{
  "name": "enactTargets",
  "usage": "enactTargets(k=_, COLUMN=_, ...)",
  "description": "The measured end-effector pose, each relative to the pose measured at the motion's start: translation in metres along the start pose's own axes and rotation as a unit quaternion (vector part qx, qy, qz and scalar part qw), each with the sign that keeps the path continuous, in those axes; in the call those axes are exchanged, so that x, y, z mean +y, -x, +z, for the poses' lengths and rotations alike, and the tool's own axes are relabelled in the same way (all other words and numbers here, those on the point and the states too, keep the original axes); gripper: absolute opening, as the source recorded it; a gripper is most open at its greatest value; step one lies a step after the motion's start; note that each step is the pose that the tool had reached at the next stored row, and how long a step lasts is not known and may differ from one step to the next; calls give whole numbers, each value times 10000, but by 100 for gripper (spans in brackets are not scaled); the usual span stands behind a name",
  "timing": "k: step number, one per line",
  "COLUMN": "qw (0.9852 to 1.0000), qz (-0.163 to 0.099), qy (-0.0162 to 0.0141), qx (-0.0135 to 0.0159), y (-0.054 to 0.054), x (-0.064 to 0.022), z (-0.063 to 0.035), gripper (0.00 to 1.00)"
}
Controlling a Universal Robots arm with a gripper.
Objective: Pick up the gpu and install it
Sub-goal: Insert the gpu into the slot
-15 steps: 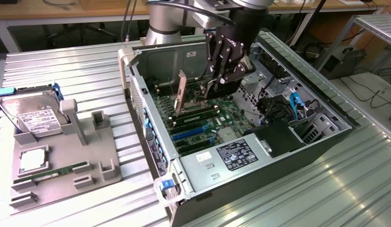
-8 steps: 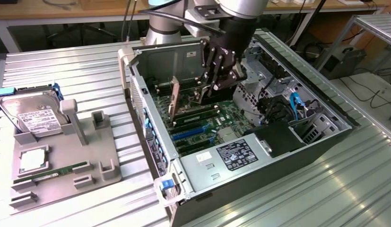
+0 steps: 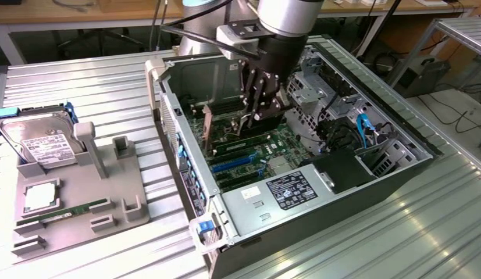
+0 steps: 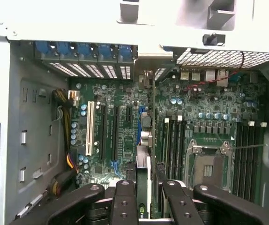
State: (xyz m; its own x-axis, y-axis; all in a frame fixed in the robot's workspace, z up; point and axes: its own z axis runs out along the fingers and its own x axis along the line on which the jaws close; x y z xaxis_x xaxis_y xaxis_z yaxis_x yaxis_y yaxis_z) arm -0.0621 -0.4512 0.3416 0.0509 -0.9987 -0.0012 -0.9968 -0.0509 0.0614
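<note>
A ribbed metal bench (image 3: 426,232) carries the work. Behind it wooden tables are seen, and cables lie on the floor at the exterior view's right. An open computer case (image 3: 384,107) is laid on its side on the bench, with its motherboard (image 4: 125,117) exposed. At the exterior view's left a grey fixture tray (image 3: 135,200) is set beside the case. A hard drive (image 3: 38,139), a processor chip (image 3: 40,196) and a green RAM stick (image 3: 70,210) are held in it.

The arm is reached down into the case. The pincer (image 3: 260,113) (image 4: 147,185) is closed on the gpu (image 3: 224,122) (image 4: 144,164), which is held on edge over the expansion slots — whether it is seated cannot be told. The card is flanked closely by the memory slots (image 4: 172,140) on one side and expansion slots on the other. The power supply (image 3: 291,189) and a blue cable (image 3: 363,129) lie well apart from it.
</note>
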Motion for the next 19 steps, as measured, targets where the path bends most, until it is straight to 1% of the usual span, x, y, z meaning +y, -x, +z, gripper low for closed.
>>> enactTargets(k=5, qw=10000, qz=62, qy=0, qx=-4, y=-1, x=17, z=92, gripper=26)
enactTargets(k=10, qw=10000, qz=70, qy=1, qx=-4, y=-9, x=28, z=185, gripper=26)
enactTargets(k=13, qw=10000, qz=70, qy=1, qx=1, y=-9, x=35, z=239, gripper=26)
enactTargets(k=19, qw=10000, qz=72, qy=1, qx=4, y=-14, x=78, z=367, gripper=26)
